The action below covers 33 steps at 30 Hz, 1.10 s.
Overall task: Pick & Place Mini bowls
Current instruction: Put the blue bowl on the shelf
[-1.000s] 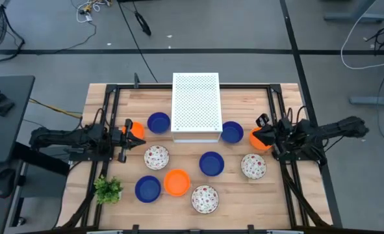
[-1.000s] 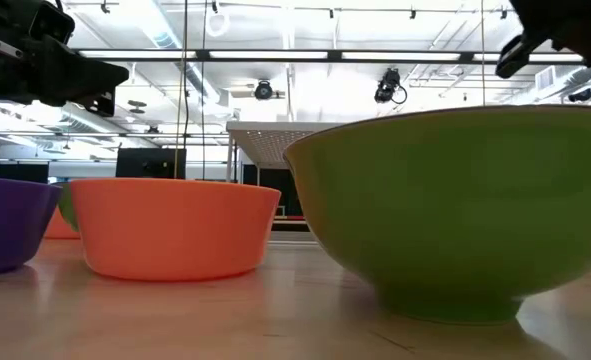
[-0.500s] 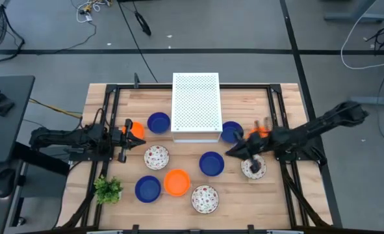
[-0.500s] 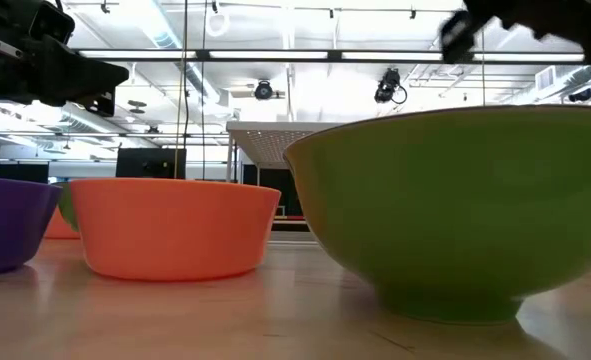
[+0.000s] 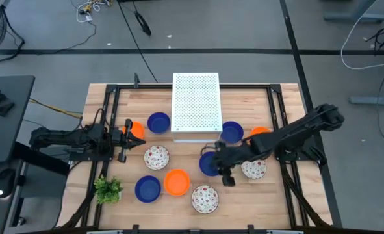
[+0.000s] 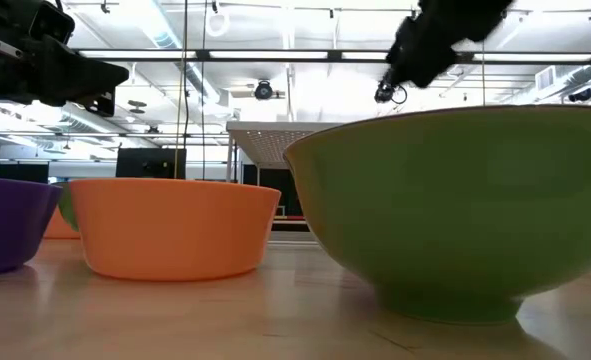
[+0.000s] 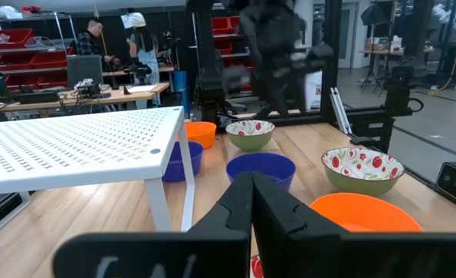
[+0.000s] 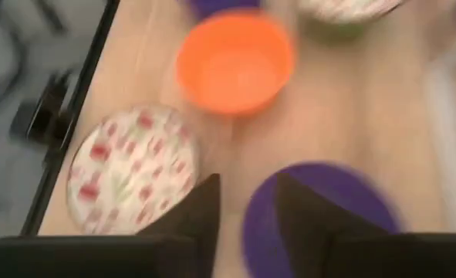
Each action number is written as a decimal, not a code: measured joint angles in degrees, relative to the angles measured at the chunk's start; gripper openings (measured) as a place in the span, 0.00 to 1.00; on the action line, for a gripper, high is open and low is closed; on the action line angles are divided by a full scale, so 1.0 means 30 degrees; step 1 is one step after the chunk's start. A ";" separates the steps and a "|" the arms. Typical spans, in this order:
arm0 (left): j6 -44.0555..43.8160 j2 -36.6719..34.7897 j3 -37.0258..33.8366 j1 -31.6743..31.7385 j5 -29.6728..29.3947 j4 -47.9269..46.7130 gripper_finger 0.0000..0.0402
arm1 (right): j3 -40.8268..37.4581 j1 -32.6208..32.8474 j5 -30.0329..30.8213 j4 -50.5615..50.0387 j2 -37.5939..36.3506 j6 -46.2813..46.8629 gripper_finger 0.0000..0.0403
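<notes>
the right gripper (image 5: pixel 225 174) is stretched out over the middle of the wooden surface (image 5: pixel 282 201), hanging above the near edge of the centre blue bowl (image 5: pixel 208 164). in the right wrist view its two dark fingers (image 8: pixel 200 212) stand apart with a gap between them — released, nothing clamped — and below them lie that blue bowl (image 8: pixel 320 212), a speckled bowl (image 8: pixel 131 170) and an orange bowl (image 8: pixel 235 62).

the left gripper (image 5: pixel 123 138) waits at the left side of the surface, just beside an orange bowl (image 5: pixel 136 130); its fingers (image 7: pixel 270 208) are pressed together, clenched on nothing that can be seen.

the mini bowls are spread over the surface in the high view. a blue bowl (image 5: pixel 158 122) sits just left of the white perforated board (image 5: pixel 195 106), and another blue bowl (image 5: pixel 231 132) at the board's right front corner. an orange bowl (image 5: pixel 259 133) lies right of that one, partly under the right arm. a speckled bowl (image 5: pixel 156 156) is in front of the left blue one; a second speckled bowl (image 5: pixel 253 168) sits by the right arm. along the front stand a blue bowl (image 5: pixel 147 188), an orange bowl (image 5: pixel 177 182) touching or nearly touching it, and a third speckled bowl (image 5: pixel 204 199). a small green plant (image 5: pixel 108 190) stands at the front left corner.

in the low view an orange bowl (image 6: pixel 175 225) and the green underside of a speckled bowl (image 6: pixel 455 210) fill the foreground — the right arm shows dark above them.
</notes>
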 joint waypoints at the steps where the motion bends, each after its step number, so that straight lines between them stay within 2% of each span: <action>1: 0.0007 0.0003 0.0000 0.0003 0.0000 0.0000 0.01 | 0.0075 0.0148 -0.0602 -0.0340 0.0412 -0.0134 0.39; 5: 0.0007 0.0003 0.0000 -0.0004 0.0000 0.0000 0.01 | 0.0320 0.0984 -0.0838 -0.1332 0.1862 -0.0479 0.46; 10: 0.0000 0.0003 0.0000 -0.0001 0.0000 0.0000 0.01 | 0.0700 0.1705 0.3335 -0.2064 0.2644 -0.1032 0.45; 12: 0.0001 0.0003 0.0000 -0.0003 0.0000 0.0000 0.01 | 0.0700 0.1759 0.4271 -0.2216 0.2685 -0.1098 0.42; 17: 0.0002 0.0003 0.0000 -0.0001 0.0000 0.0000 0.01 | 0.0700 0.1580 0.4214 -0.2518 0.2734 -0.1124 0.37; 21: 0.0007 0.0003 -0.0007 -0.0004 0.0000 0.0000 0.01 | 0.0700 0.1555 0.3260 -0.2420 0.2847 -0.1874 0.33; 33: 0.0000 0.0003 0.0000 0.0003 0.0000 0.0000 0.01 | 0.0638 0.1462 0.3311 -0.2405 0.4651 -0.2022 0.31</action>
